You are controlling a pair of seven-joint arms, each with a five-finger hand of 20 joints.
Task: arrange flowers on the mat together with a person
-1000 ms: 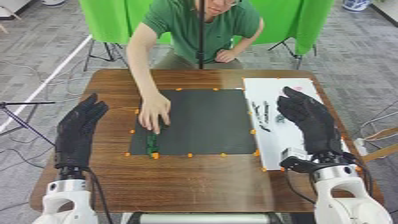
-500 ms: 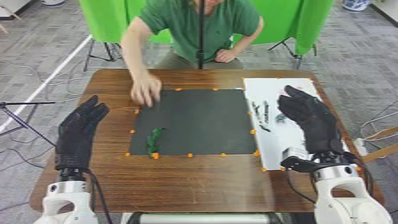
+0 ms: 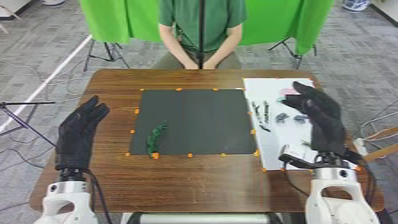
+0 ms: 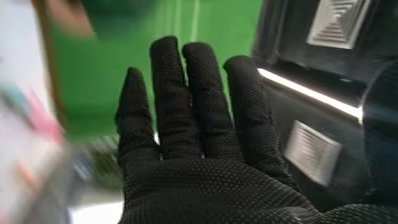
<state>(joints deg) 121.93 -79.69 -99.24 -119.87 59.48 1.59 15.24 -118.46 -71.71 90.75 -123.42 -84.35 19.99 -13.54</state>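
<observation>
Spreading nearest the robot is the bare brown tabletop (image 3: 195, 185), with the black mat (image 3: 204, 120) farther in; take that mat as the clock, twelve pointing away. Out at nine o'clock, beyond its edge, the left hand (image 3: 78, 135) has its fingers straight and holds nothing. Out at three o'clock, over the white sheet (image 3: 258, 90), the right hand (image 3: 327, 125) is open too, its fingers straight and grasping nothing, as the right wrist view also shows. The green sprig (image 3: 156, 136) lies on the mat toward eight o'clock, its lower end near an orange mark (image 3: 155, 156) at the near edge.

On the sheet, just past three o'clock, are the slim dark stems (image 3: 258, 112), with small grey pieces (image 3: 282, 118) beside them. Farther off, toward two o'clock, sits something pink (image 3: 289, 91). Beyond the table, from eleven to one, hangs a green curtain (image 3: 115, 25).
</observation>
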